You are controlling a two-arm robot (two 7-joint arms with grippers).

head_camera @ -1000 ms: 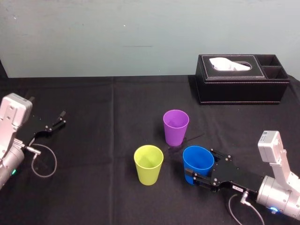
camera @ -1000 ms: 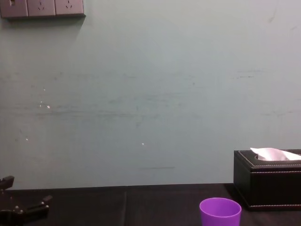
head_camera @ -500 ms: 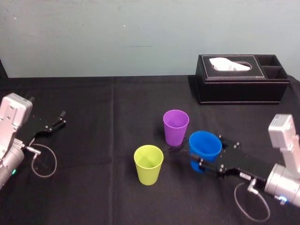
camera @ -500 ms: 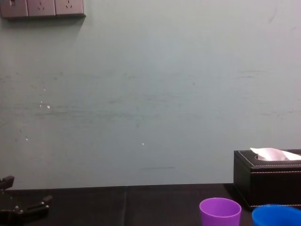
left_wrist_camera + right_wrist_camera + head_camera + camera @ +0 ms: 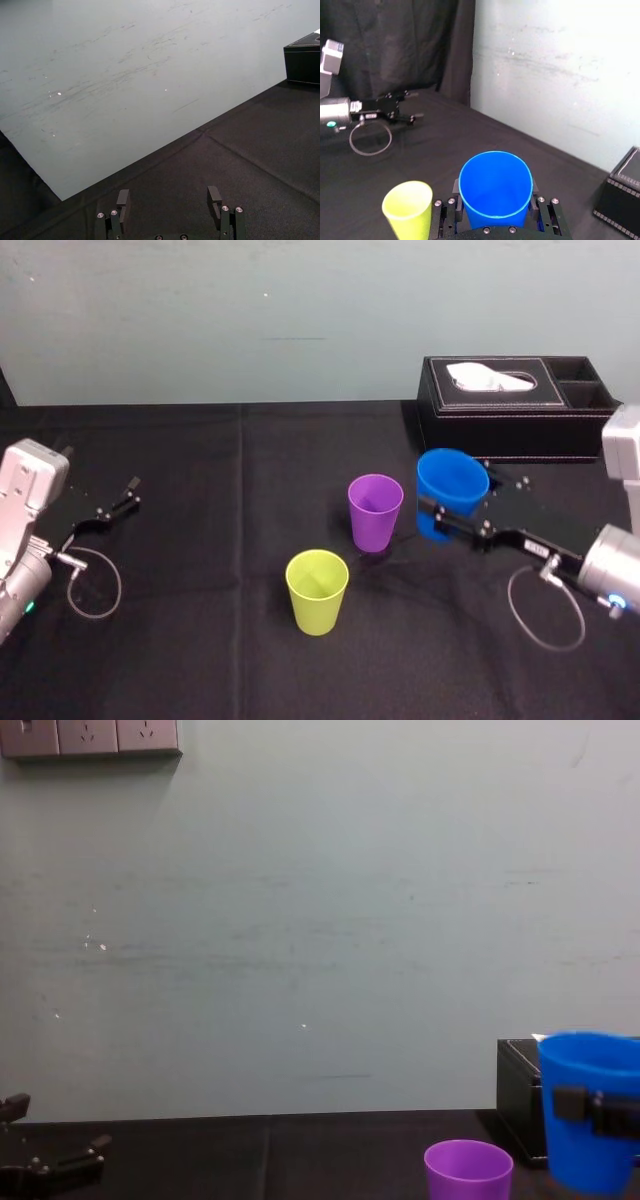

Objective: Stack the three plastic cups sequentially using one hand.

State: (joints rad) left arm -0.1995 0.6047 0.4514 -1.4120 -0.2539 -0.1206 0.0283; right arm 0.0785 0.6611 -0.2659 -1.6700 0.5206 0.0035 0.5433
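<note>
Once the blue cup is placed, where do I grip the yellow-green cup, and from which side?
Grip the yellow-green cup across its outer wall, upper half, coming in level from the robot's right, as the right gripper holds the blue cup. It stands upright and widens toward the rim, so it likely won't slip down out of the grip. The left gripper rests parked, far left.

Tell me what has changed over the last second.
The right gripper, shut on the blue cup, has lifted it off the table and carried it away from the robot, so it now hangs to the right of the purple cup. The purple cup, the yellow-green cup, the tissue box and the open left gripper stayed put.
</note>
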